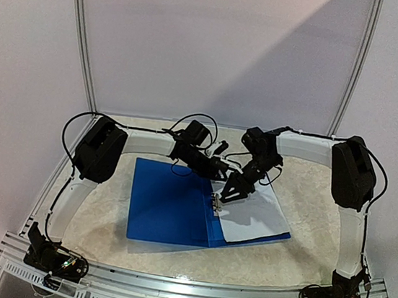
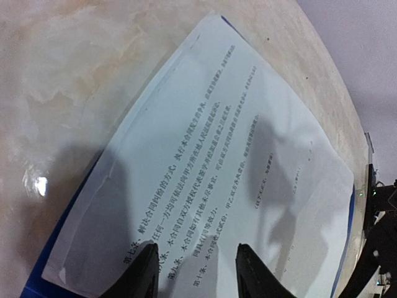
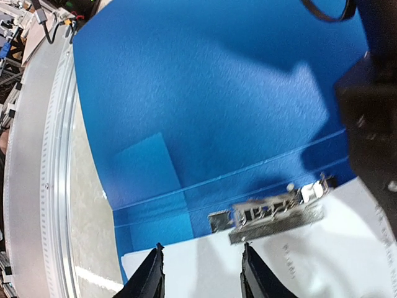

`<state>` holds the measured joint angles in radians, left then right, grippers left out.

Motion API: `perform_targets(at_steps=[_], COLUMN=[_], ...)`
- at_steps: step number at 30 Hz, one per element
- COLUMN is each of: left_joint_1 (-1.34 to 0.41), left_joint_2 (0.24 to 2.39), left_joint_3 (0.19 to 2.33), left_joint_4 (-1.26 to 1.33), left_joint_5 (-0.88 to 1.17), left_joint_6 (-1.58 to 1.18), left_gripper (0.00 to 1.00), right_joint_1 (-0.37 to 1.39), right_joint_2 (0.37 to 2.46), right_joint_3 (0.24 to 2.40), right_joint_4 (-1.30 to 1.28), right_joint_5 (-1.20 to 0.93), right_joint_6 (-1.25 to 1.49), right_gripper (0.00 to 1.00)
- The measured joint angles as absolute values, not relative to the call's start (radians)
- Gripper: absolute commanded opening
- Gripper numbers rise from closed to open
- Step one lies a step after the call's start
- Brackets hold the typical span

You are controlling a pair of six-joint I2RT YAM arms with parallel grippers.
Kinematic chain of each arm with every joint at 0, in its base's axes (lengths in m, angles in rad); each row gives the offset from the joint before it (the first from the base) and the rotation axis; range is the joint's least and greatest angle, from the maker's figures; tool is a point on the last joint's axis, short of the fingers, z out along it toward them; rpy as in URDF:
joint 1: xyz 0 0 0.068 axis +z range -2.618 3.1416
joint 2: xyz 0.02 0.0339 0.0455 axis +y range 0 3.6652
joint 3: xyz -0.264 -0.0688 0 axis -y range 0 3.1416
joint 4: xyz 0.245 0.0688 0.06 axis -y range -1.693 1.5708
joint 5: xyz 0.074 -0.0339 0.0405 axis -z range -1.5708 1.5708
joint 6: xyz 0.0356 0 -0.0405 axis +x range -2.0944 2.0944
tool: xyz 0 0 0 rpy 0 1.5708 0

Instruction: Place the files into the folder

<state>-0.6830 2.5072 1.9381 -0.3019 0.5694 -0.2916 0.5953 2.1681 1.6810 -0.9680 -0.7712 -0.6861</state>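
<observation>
Folder [image 1: 170, 204] is laid open on the worktop [image 1: 101, 235]; files [image 1: 253, 214] are seated on its right half, beside the metal clip [image 3: 273, 214]; left pincer [image 2: 197, 254] is held parted over the printed sheet, nothing gripped; right pincer [image 3: 202, 251] is likewise parted above the sheet edge near the clip, nothing held.

The table [image 1: 308, 206] is a pale beige marbled top, straight along the far edge. Sitting flat on it around the middle is the blue folder [image 1: 167, 203], spread wide open, with the white sheets [image 1: 253, 214] lying on its right half.
</observation>
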Motion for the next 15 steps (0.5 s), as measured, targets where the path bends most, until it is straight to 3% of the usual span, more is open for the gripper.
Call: perform_targets(at_steps=[4, 15], left_joint_1=[-0.683, -0.683], left_joint_2=[2.484, 2.282], left_joint_3=[1.901, 1.794], left_joint_4=[-0.265, -0.192], left_joint_5=[0.575, 0.493], left_joint_6=[-0.312, -0.377], left_gripper=[0.55, 0.58], right_joint_1=[0.595, 0.537], right_joint_2=[2.128, 1.925], right_joint_3=[1.642, 1.367], right_joint_4=[-0.957, -0.826], right_joint_5=[-0.741, -0.532], right_joint_6=[-0.686, -0.649], right_gripper=[0.42, 0.34])
